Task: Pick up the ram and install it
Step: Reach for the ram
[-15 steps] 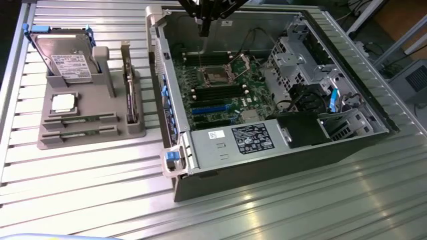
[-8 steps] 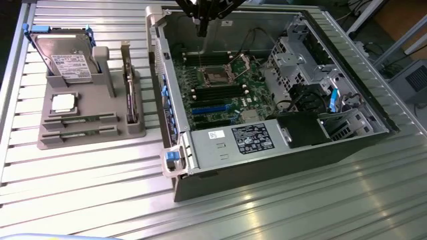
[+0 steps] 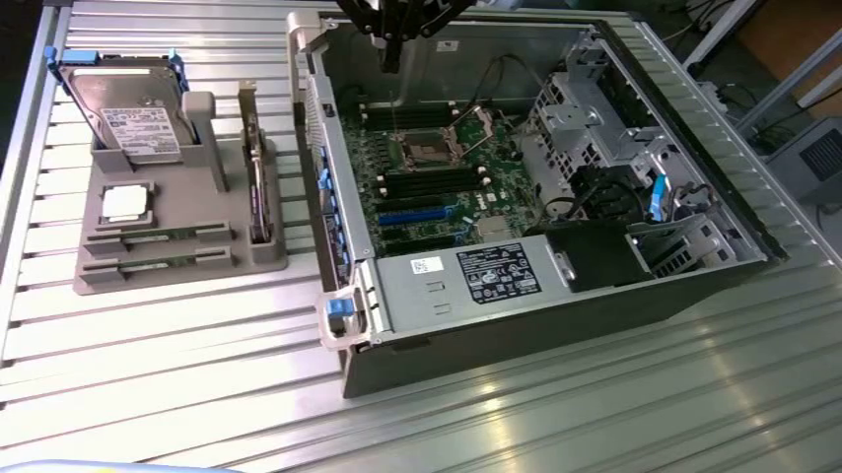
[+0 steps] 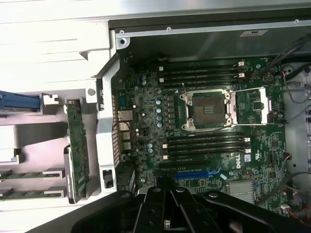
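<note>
While gripper (image 3: 390, 65) hangs closed above case (image 3: 526, 335), ram (image 3: 156, 239) well apart, apparently in holder (image 3: 184, 279)

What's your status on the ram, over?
Gripper shut, above open case. Ram and second stick sit in grey holder, apart from gripper. Motherboard uncovered.

This looks like a robotics lab or an electronics workshop. A ribbed aluminium bench (image 3: 197, 384) carries an open dark tower computer case (image 3: 526, 345) with its green motherboard (image 3: 448, 192) exposed, and beside it a grey plastic fixture (image 3: 172, 266) holds loose computer parts.
</note>
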You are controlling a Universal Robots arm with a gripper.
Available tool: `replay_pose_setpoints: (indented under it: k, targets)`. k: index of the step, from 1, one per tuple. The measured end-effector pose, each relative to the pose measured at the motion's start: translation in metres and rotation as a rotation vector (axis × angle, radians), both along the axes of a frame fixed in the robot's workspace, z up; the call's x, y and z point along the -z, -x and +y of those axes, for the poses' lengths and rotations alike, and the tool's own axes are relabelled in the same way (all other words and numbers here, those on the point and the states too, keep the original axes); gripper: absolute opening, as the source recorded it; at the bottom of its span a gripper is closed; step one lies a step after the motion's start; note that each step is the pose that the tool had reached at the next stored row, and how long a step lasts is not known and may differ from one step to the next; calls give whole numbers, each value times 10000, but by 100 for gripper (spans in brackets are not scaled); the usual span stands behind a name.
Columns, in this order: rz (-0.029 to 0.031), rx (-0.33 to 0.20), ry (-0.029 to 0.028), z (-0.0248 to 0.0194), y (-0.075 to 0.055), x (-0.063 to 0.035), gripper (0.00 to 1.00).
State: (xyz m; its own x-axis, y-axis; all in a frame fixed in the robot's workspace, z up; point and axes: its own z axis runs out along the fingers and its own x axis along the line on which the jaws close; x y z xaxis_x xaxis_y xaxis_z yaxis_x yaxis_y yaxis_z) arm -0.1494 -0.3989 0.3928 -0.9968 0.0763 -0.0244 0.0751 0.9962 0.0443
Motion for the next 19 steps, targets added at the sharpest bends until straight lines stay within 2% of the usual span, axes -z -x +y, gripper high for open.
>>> replay_pose_setpoints:
  k: [19]
  targets:
    - [0, 0, 0, 0, 222, 4, 10]
